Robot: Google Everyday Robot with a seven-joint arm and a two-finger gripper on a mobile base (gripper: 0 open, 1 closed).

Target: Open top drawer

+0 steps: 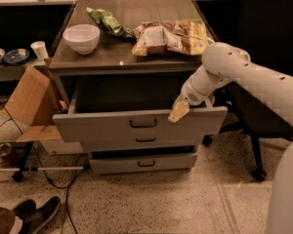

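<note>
While the top drawer (97,126) stands pulled out, your gripper (178,112) is at its upper edge.
It sits right of the handle (143,123); open or closed, you cannot tell.

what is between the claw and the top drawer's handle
Only bare drawer front, in the camera view; the claw is at the top drawer's upper edge, right of its handle.

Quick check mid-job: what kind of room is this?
Probably an office or lab workspace: grey metal drawer cabinet, black office chair, cardboard box beside loose floor cables. The end effector sits at the open top drawer front edge, right of its handle.
</note>
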